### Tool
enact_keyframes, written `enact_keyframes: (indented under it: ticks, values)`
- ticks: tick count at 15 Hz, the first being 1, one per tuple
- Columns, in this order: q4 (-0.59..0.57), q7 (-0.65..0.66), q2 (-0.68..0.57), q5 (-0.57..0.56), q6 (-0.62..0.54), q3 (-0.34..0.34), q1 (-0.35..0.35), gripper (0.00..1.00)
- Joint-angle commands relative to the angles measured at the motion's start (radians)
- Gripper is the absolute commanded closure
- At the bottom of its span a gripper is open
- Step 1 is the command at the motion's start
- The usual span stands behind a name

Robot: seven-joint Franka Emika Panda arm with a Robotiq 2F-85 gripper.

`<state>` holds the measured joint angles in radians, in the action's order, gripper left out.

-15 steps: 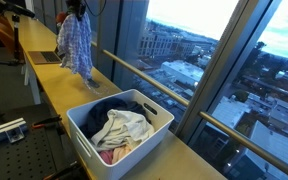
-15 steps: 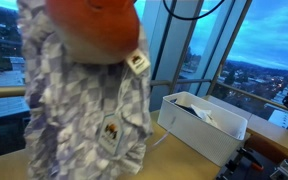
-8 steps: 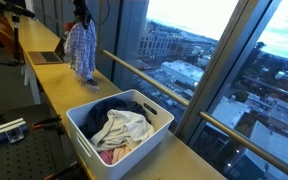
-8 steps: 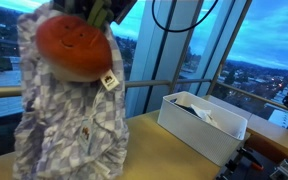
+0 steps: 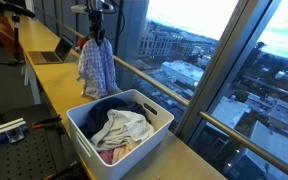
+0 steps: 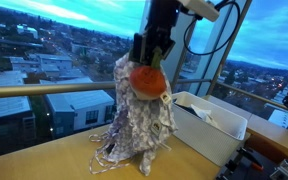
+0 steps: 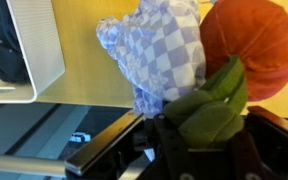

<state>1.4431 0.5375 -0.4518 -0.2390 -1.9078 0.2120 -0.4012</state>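
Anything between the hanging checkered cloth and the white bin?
Nothing. Only bare counter lies between the cloth and the bin, as seen in an exterior view.

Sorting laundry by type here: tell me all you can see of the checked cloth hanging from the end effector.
The checked cloth is a blue-and-white fabric piece, bunched and hanging from the end effector, which is shut on its top. A round orange part with green leaves and a tag sits near the grip. Its hem seems to reach the wooden counter, beside the white bin.
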Motion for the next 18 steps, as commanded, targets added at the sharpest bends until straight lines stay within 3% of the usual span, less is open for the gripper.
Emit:
enact_keyframes:
  ticks: [1, 5, 6, 7, 15, 18]
  values:
    - [0.250, 0.001, 0.094, 0.063, -0.102, -0.029, 0.042, 0.96]
    - [0.441, -0.017, 0.119, 0.098, -0.229, -0.050, 0.078, 0.96]
    - [0.474, -0.018, 0.124, 0.107, -0.254, -0.057, 0.084, 0.70]
    - [0.503, -0.017, 0.130, 0.111, -0.275, -0.064, 0.089, 0.59]
    - [0.633, -0.022, 0.408, 0.114, -0.275, -0.084, 0.152, 0.02]
    - [0.684, -0.054, 0.515, 0.098, -0.268, -0.102, 0.214, 0.00]
